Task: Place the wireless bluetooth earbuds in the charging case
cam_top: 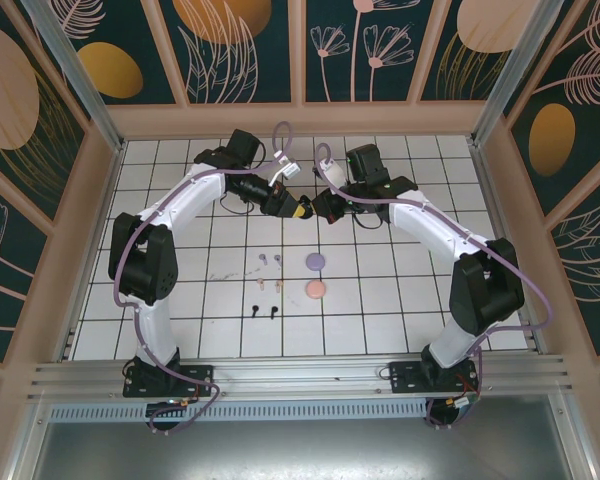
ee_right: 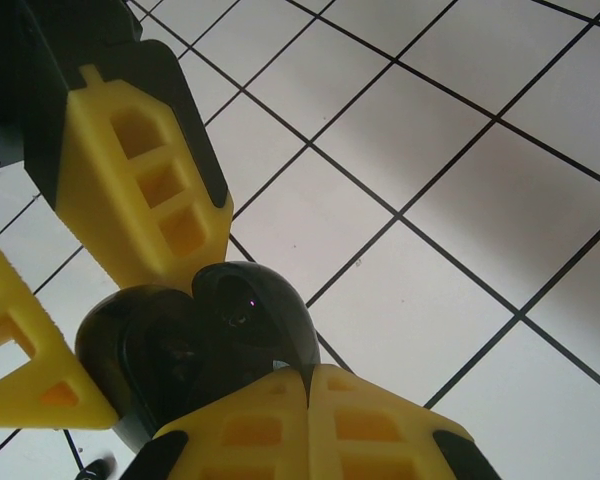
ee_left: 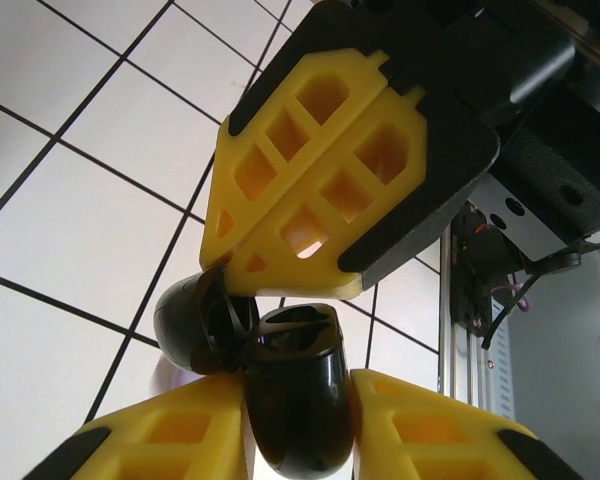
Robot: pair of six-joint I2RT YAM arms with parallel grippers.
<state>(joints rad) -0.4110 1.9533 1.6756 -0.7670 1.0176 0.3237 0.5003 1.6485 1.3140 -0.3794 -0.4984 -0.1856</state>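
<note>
black case (ee_right: pixel 210 340), hinged open, sits between both grippers. both arms elbow-bent, wrists meeting over far middle of table (cam_top: pixel 400 320). left gripper (ee_left: pixel 300 400) part open around case body. right gripper (ee_right: pixel 308 385) jaws pressed together, tips against lid. earbuds (cam_top: pixel 262 286) lie paired on tiles nearer bases, beside lilac case (cam_top: pixel 316 262) and pink case (cam_top: pixel 315 290).

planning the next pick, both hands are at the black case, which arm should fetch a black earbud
Right, likely. The left hand has the black case between its fingers, so it can become the holder. The right hand is shut, its tips holding the lid, free to fetch a black earbud once it lets go.
</note>
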